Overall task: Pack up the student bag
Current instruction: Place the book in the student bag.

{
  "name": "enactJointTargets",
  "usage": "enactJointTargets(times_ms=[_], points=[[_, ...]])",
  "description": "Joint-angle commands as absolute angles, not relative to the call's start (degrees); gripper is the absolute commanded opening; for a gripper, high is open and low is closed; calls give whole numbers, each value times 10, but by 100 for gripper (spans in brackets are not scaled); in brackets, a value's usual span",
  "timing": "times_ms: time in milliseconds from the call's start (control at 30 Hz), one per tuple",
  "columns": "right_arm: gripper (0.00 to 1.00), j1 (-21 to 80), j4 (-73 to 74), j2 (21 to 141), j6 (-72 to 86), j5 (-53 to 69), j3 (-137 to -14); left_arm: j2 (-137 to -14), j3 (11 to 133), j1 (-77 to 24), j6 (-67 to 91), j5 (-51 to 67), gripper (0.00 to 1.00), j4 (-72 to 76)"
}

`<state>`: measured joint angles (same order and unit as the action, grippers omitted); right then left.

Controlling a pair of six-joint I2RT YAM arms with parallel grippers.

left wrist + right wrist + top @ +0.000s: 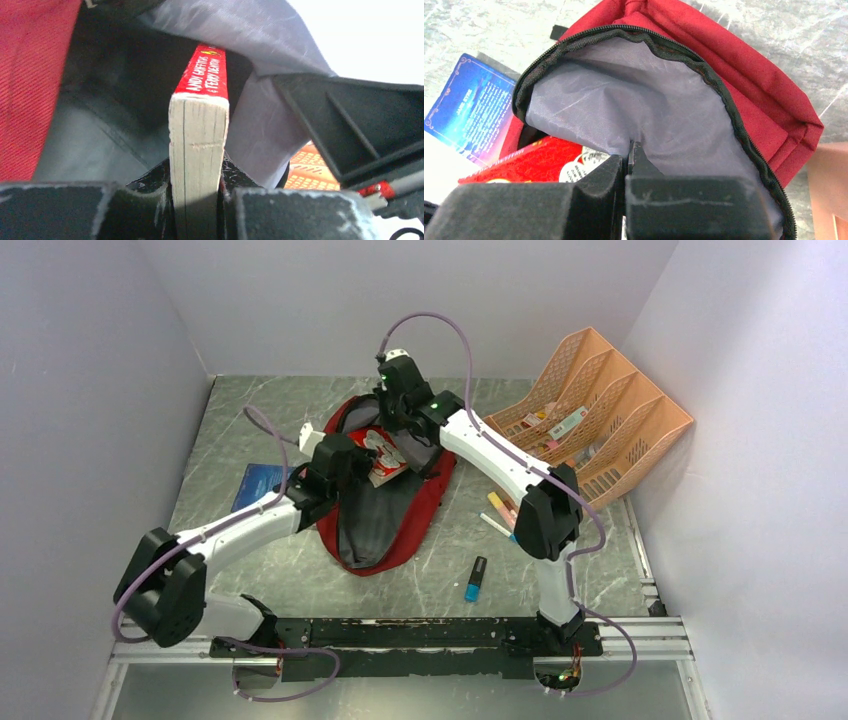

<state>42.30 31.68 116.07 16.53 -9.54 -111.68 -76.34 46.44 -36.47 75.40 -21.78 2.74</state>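
left gripper (197, 197) is clamped on the page edge of a thick red paperback book (200, 125), whose spine points into the open mouth of the large dark-red fabric student bag (405, 530). right gripper (630, 162) is pinched tight on the bag's grey lining (624, 105) at the far rim. the bag lies in the middle of the grey marbled table (300, 585), with a flat blue book (257, 485) just left of it and a peach plastic mesh organiser (610, 410) at the far right.

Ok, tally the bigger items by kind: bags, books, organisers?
Bags: 1, student bag
Books: 2, red book in left gripper, blue book beside the bag
Organisers: 1, desk organiser
Total: 4
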Motion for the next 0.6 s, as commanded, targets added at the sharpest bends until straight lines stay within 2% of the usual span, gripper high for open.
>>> enactJointTargets(times_ms=[0, 233, 400, 567], points=[[0, 421, 327, 1116, 179, -98, -1107, -790, 524, -351, 705, -242, 5, 138], [0, 420, 371, 1098, 179, -93, -1095, -835, 572, -294, 660, -196, 5, 167], [0, 421, 402, 1092, 195, -38, -1092, -873, 617, -255, 616, -145, 5, 193], [0, 419, 381, 1089, 192, -32, -1061, -904, 628, -248, 596, -111, 5, 203]])
